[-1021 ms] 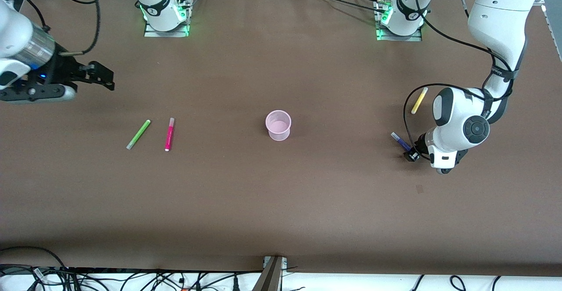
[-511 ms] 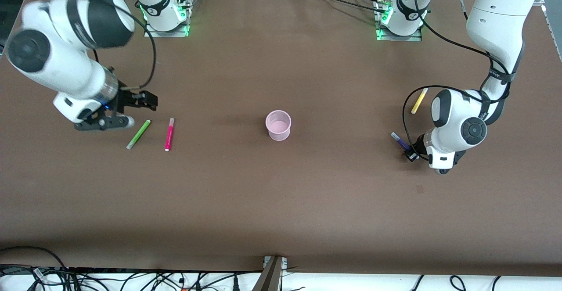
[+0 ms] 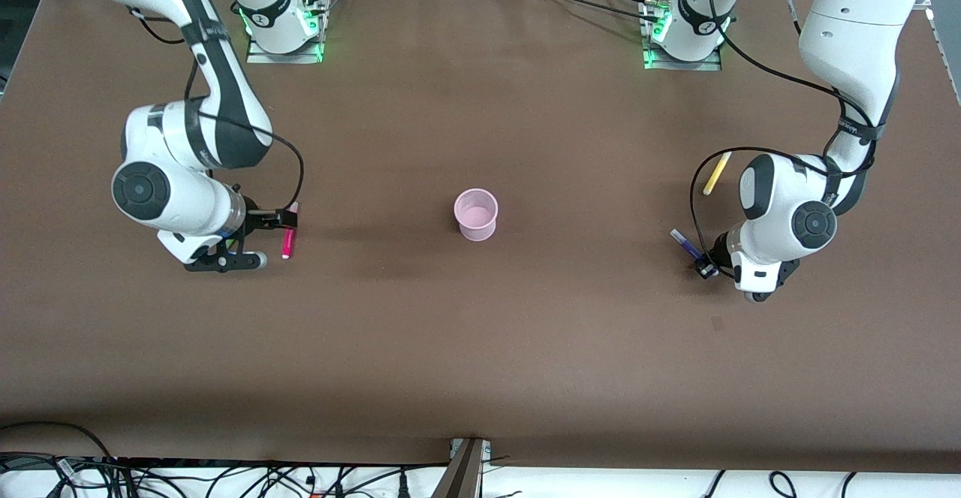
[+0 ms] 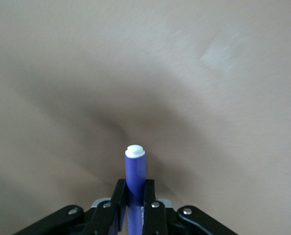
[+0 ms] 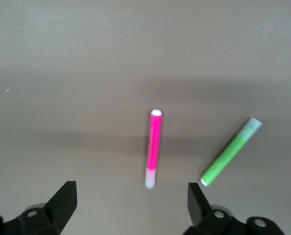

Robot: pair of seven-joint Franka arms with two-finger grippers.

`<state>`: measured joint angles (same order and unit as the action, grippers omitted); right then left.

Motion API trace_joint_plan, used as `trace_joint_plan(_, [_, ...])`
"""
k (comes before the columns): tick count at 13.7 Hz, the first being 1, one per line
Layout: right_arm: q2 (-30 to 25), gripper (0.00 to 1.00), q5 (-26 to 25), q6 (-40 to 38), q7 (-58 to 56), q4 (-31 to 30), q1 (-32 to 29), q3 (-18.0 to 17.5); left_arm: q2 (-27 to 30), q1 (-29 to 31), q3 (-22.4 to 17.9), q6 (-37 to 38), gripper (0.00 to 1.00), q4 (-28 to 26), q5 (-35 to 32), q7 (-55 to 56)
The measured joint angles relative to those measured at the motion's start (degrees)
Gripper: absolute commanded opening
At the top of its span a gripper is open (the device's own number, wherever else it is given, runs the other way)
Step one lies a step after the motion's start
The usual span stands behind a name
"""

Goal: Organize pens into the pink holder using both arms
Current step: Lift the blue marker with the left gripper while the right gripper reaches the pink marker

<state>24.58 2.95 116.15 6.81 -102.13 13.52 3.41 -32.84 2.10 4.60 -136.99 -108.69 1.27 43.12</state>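
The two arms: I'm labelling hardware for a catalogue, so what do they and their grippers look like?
Both arms have glossy white rounded shells with black joint bands and round black joint caps. Loose black cables run along each. The left gripper and right gripper are black with two fingers. Green lights glow at both bases.

Robotics lab: bolted arm bases, brown-covered table, loose cables.

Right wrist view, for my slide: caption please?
Open right gripper poised over the magenta pen, green pen beside it.
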Motion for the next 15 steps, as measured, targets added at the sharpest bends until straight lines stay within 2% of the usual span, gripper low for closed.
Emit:
trace_joint_plan(4, [3.54,0.99,0.55,9.58,0.0,-3.75,-0.24,0.07,5.06,-0.26,4.48,3.91,0.0,2.61,0.01,3.98])
trace_joint_plan(8, [4.2,0.9,0.58,11.3,0.0,-5.36,-0.39,0.08,9.01,-2.8,10.24,4.88,0.0,4.76,0.01,16.78])
trace_joint_plan(11, [4.31,0.79,0.63,16.44,0.0,-9.16,-0.97,0.17,9.08,-8.87,10.58,4.88,0.0,7.05,-1.56,26.24])
trace_joint_plan(15, [4.41,0.65,0.63,19.33,0.0,-11.68,-1.57,0.19,8.51,-16.52,10.55,4.88,0.0,10.19,-8.48,41.96])
